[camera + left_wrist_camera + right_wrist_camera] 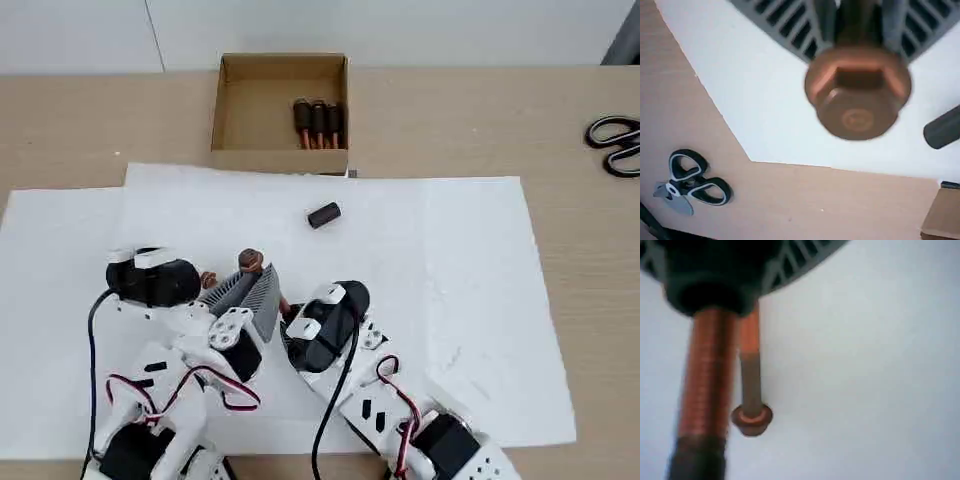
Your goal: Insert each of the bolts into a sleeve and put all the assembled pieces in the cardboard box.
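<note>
The left claw (pixel 250 274) was clamped on a bolt (pixel 857 95), gripped by the shank with the hexagonal head out past the fingertips. The right claw (pixel 288 312), just at its 4 o'clock in the high view, was closed on a black sleeve (pixel 705 280), out of whose end a copper thread ran. A second bolt (pixel 752 405) was laid on the white paper (pixel 450 300) nearby. A loose sleeve (pixel 323 215) was seen toward 1 o'clock. At 12 o'clock, three assembled pieces (pixel 318 122) were held in the cardboard box (pixel 228 105). Scissors (pixel 676 190) were seen far off toward 2 o'clock.
</note>
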